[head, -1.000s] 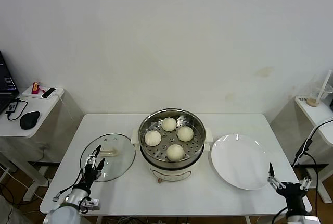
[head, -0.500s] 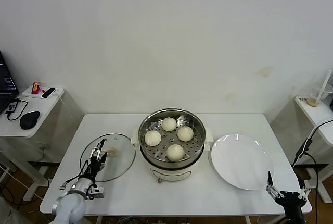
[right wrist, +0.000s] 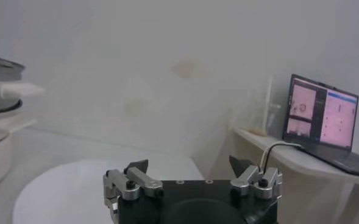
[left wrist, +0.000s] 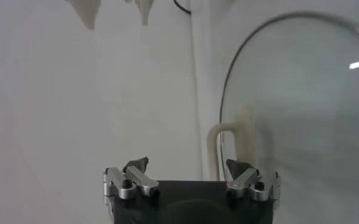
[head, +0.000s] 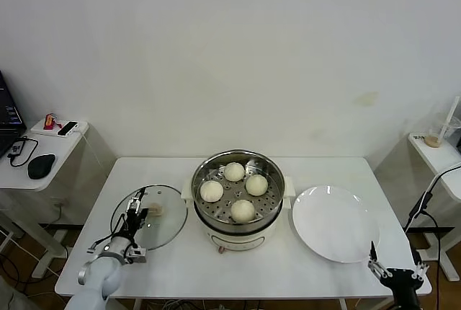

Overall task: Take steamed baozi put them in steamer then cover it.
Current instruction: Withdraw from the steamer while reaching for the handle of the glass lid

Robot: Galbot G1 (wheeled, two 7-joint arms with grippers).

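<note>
The steel steamer stands uncovered at mid-table on its cream base, with several baozi on its perforated tray. To its left the cover, a clear glass lid, lies flat, its cream handle on top. My left gripper hovers open over the lid's near-left part, just short of the handle. In the left wrist view the handle and glass lie just ahead of the open left gripper. My right gripper is open at the table's front right corner, holding nothing.
An empty white plate lies right of the steamer; in the right wrist view it is ahead of the right gripper. Side tables flank the table: a mouse on the left one, a laptop on the right one.
The left gripper moved forward and down over the lid toward its handle. The right gripper drew back toward the front edge, lower in view.
</note>
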